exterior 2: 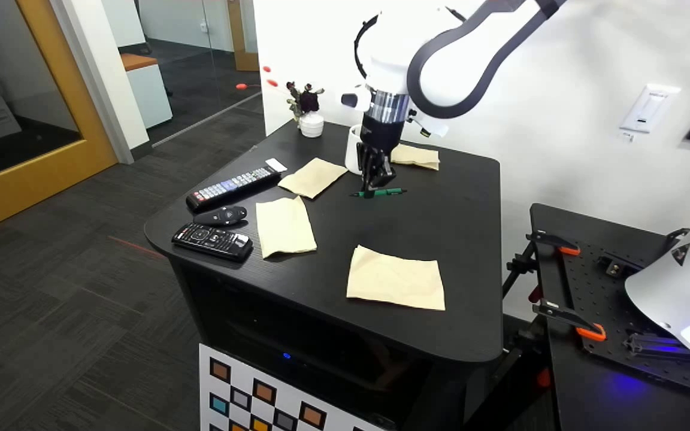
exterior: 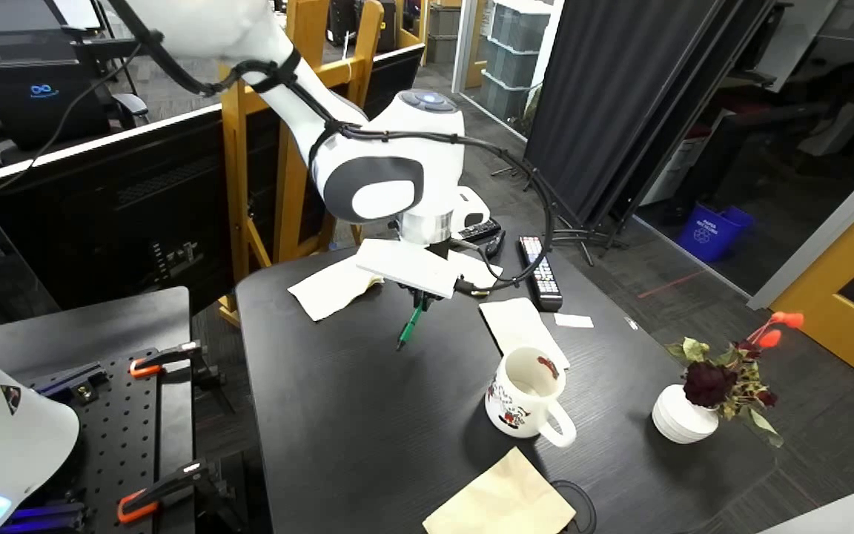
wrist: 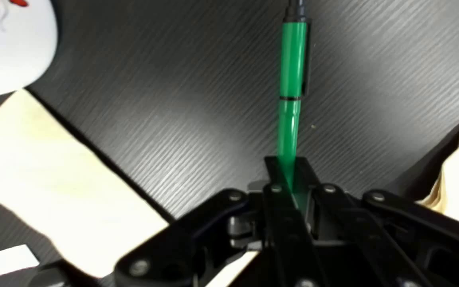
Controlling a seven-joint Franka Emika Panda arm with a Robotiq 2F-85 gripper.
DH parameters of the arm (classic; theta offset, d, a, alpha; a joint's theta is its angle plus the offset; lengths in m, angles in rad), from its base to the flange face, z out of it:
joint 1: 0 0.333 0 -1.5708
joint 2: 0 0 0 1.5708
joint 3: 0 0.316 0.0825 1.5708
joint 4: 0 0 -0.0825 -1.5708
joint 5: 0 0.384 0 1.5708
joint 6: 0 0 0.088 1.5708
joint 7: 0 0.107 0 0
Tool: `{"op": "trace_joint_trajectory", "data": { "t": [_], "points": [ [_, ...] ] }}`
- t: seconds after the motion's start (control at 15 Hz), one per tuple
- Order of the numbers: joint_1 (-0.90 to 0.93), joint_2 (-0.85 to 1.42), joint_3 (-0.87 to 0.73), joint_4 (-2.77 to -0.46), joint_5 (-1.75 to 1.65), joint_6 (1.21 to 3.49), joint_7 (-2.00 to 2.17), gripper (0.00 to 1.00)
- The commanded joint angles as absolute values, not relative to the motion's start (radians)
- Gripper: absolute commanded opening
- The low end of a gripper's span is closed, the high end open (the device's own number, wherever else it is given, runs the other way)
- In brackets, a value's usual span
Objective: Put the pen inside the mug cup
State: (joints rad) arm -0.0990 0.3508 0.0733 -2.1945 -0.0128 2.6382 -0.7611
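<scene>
The thin green pen (wrist: 291, 75) sticks out from between the fingertips of my gripper (wrist: 287, 165) in the wrist view. The fingers are shut on it partway along its length. The pen also shows in both exterior views (exterior: 412, 324) (exterior 2: 387, 192), sticking out sideways from the gripper (exterior: 421, 299). Its height over the table is hard to tell. The white mug cup (exterior: 508, 408) stands upright with its opening up, apart from the gripper. The gripper partly hides the mug in an exterior view (exterior 2: 353, 155). Its side shows at the wrist view's upper left (wrist: 10, 52).
Several beige napkins lie on the black table, one beside the mug (exterior: 520, 330) and another in front (exterior: 501, 497). Remotes (exterior: 542, 274) lie at the table's edge. A white vase (exterior: 683, 415) with flowers stands beyond the mug. A black cable (exterior: 583, 504) lies near a napkin.
</scene>
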Motion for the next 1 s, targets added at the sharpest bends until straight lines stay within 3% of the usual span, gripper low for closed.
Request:
{"op": "trace_joint_trajectory", "data": {
  "t": [0.0,0.53,0.6,0.93],
  "points": [
    [-0.132,0.248,0.087,-2.216,0.058,2.683,-0.729,0.03],
    [-0.165,0.150,0.076,-2.210,0.242,2.711,-0.768,0.03],
    [-0.147,0.184,0.065,-2.192,0.201,2.701,-0.755,0.12],
    [-0.149,0.171,0.062,-2.193,0.220,2.701,-0.755,0.12]
  ]
}}
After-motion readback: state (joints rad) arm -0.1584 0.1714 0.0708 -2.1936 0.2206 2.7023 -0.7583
